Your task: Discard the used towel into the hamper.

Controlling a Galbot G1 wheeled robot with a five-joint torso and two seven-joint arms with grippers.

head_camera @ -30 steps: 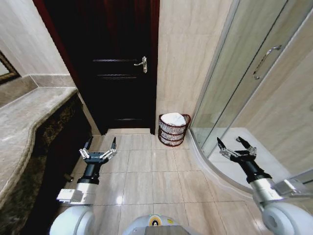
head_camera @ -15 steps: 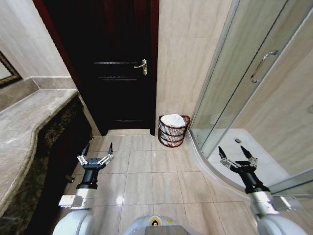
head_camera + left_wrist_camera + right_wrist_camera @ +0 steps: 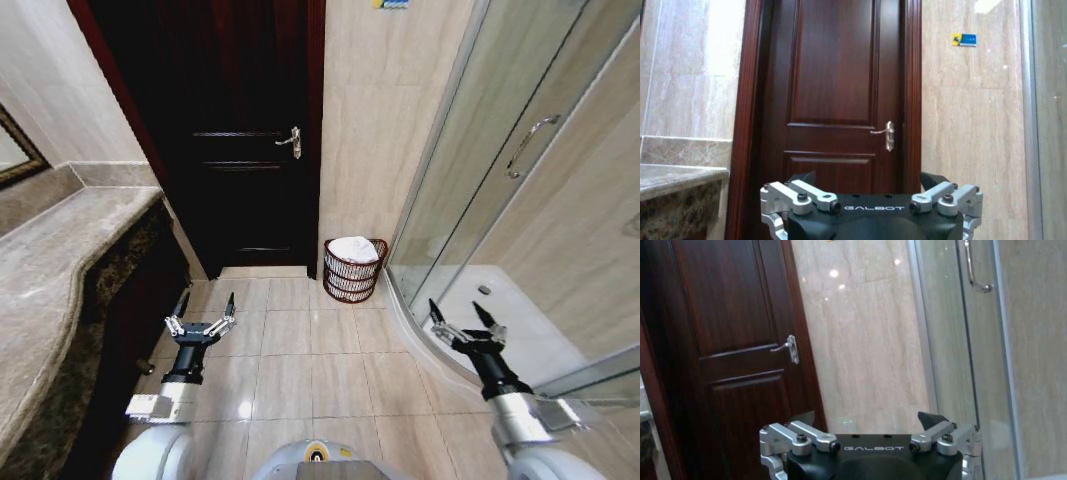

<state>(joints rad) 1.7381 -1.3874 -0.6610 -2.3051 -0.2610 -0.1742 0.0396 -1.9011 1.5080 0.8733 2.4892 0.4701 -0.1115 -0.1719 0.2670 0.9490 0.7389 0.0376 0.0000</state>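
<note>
Hamper (image 3: 355, 268) frame-centre with white towel (image 3: 353, 249) inside, between spread, empty left gripper (image 3: 201, 318) and right gripper (image 3: 462, 324), nearer the right one.

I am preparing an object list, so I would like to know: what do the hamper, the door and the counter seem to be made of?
The hamper looks like woven wicker or thin wire, dark reddish-brown, with open ribs; which one is unclear. The door seems dark polished wood with raised panels and a metal lever handle. The counter looks like polished beige stone, probably marble, judging by its mottled veining.
</note>
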